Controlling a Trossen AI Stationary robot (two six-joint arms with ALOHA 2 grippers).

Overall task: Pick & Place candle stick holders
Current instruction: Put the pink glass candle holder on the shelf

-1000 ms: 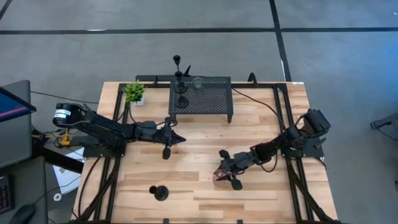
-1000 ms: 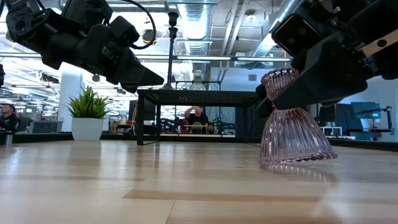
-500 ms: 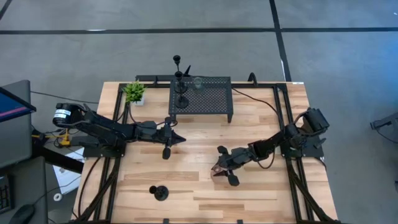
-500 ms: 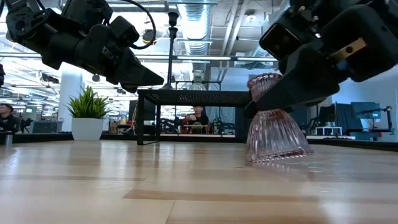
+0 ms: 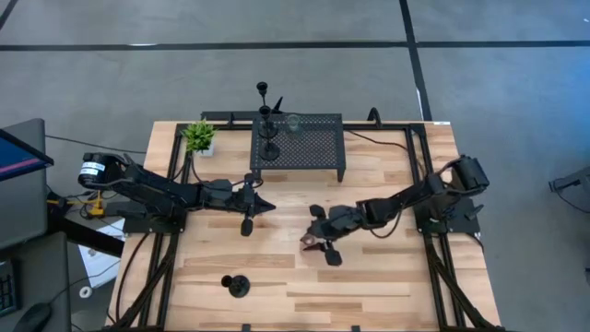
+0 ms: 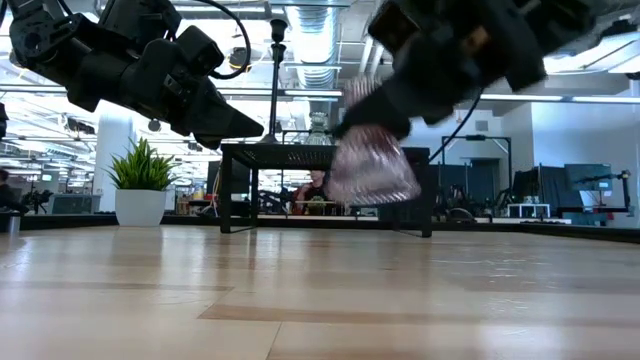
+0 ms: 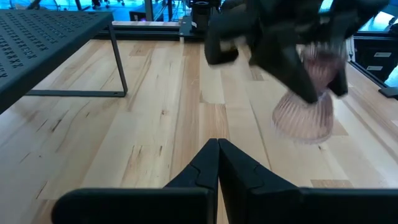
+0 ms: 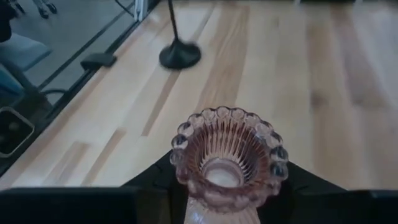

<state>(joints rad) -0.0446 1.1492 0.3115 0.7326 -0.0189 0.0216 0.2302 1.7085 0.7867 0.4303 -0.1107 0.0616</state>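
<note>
My right gripper (image 5: 318, 243) is shut on the pinkish bell-shaped holder (image 6: 372, 165) above the table's middle; the holder also shows in the right wrist view (image 8: 227, 152). My left gripper (image 5: 247, 210) hovers shut and empty left of it, above the table. Black stemmed holders (image 5: 268, 138) and the greenish-grey holder (image 5: 293, 122) stand on the black perforated stand (image 5: 309, 148). Another black holder (image 5: 237, 285) stands on its round base near the front edge. My right gripper pinches the pink holder's narrow neck (image 8: 186, 186), just under its scalloped rim, between the two fingers (image 8: 149, 180). The fingers come roughly level from the table's right side. The holder is lifted clear of the table, wide base down and slightly tilted.
A small potted plant (image 5: 199, 136) stands at the far left beside the stand. Bare wood (image 5: 387, 286) lies in front of and to the right of the held holder. People and desks show in the room beyond the table.
My right gripper has gone toward the table's left edge and a little toward the far edge, and up. The pink holder, whose base stood on the table a second ago, is now lifted clear and carried along.
</note>
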